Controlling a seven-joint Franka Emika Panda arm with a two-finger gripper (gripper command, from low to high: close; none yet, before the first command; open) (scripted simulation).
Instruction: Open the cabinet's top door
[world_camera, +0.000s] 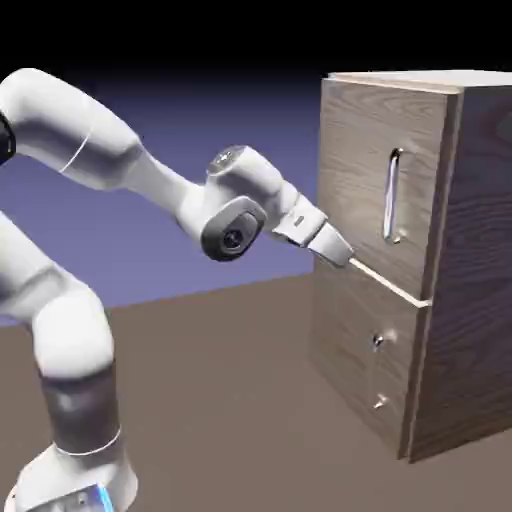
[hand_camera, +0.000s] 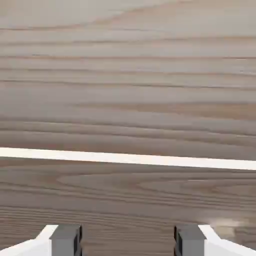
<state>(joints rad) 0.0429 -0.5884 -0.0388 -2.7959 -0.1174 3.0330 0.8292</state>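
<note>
The top door (world_camera: 375, 180) sits shut in the upper front of the cabinet (world_camera: 470, 300) and looks stiff, hinged and heavy; its 1 long silver bar handle (world_camera: 394, 195) is the place to grip (smooth metal, possibly slippery). 2 panels, 2 handles. The pincer (world_camera: 345, 258) hangs with tips apart and empty, near the seam (hand_camera: 128, 159).

gripper (world_camera: 345, 259) close before cabinet (world_camera: 470, 250), top door (world_camera: 375, 170) above lower panel (world_camera: 360, 350)
</note>
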